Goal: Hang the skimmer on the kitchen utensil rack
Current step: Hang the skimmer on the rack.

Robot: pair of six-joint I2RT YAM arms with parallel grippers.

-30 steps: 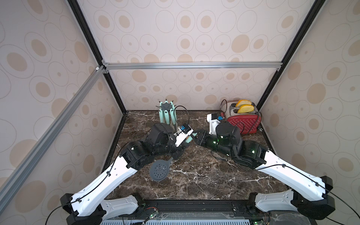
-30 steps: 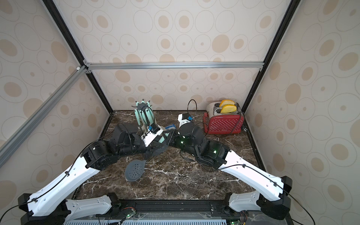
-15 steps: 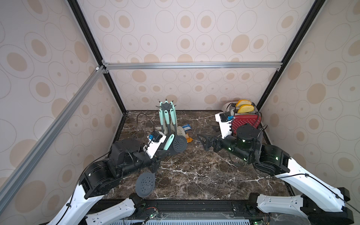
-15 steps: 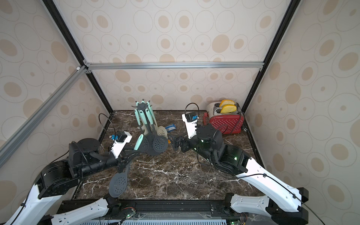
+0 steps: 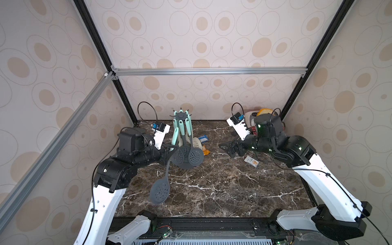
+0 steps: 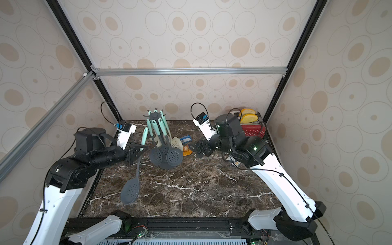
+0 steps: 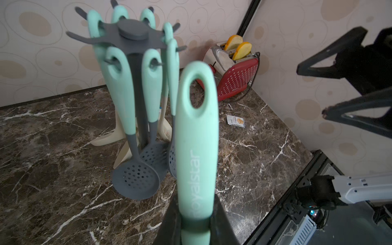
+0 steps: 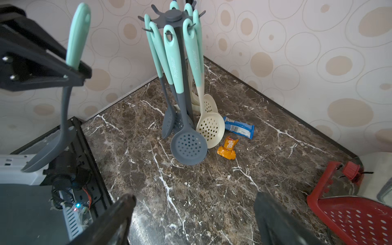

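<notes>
My left gripper [image 5: 168,151] is shut on the skimmer [image 5: 159,192], gripping its mint handle [image 7: 197,131] low down. The hanging hole points up and the grey perforated head [image 6: 130,191] dangles above the marble. The kitchen utensil rack [image 5: 181,115] stands just beyond at the back, with its star crown [image 7: 131,31] higher than the handle tip. Several mint-handled utensils hang from it. The held handle is left of the rack, apart from its hooks. My right gripper [image 5: 228,148] is open and empty, to the right of the rack [image 8: 173,16].
A red toaster [image 6: 253,129] with bread slices stands in the back right corner, behind the right arm. A blue packet [image 8: 238,128] and an orange wrapper [image 8: 228,148] lie by the rack's base. A small sachet [image 5: 251,161] lies under the right wrist.
The two grippers met at the skimmer's handle a second ago. The right one has opened and pulled back right. The left arm has drawn back left, keeping the skimmer.
</notes>
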